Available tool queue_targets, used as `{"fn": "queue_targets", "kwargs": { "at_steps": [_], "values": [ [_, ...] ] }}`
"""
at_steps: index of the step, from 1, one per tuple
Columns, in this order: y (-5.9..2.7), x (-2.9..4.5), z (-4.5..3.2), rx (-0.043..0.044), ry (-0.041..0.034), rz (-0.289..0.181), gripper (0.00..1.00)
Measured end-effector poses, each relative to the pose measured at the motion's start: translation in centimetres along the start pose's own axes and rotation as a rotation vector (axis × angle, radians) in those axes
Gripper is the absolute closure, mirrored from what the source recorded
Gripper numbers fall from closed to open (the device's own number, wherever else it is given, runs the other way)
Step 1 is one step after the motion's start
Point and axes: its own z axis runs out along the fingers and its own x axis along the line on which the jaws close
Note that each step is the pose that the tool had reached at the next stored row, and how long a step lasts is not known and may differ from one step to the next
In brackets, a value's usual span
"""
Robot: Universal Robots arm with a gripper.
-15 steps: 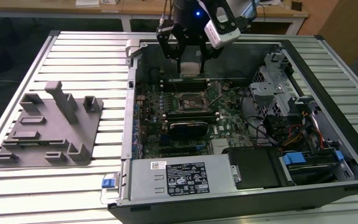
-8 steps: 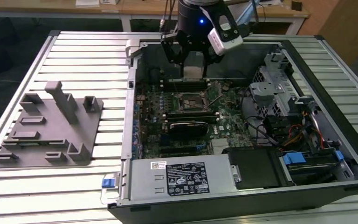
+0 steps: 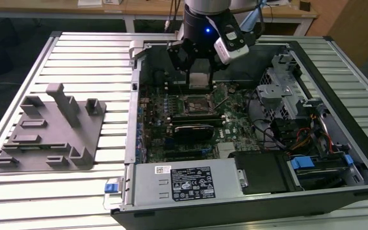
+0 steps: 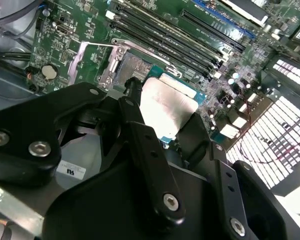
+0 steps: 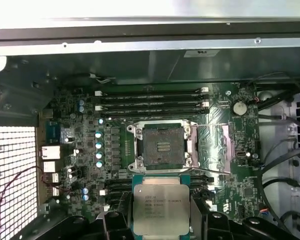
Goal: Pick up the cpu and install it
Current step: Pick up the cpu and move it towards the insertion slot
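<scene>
Black on silver: gripping the cpu (image 5: 160,205) with the claw (image 5: 161,222) closed on its edges, holding it inside the open computer case (image 3: 248,208), above the green motherboard (image 5: 230,150), near the bare socket (image 5: 162,146).

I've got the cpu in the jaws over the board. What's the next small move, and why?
Probably ease the cpu across until it sits over the empty socket, then stop: in the first wrist view it hangs clamped in the jaws beside the socket's frame, seemingly not yet above it.
</scene>
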Motion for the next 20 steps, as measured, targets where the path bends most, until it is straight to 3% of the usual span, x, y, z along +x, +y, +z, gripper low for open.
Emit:
{"fn": "queue_targets", "kwargs": {
  "at_steps": [7,20],
  "values": [
    [0.06,-0.01,1.28,0.0000,0.0003,-0.005,0.46],
    [1.22,-0.36,3.71,-0.0004,0.0009,-0.016,0.46]
  ]
}}
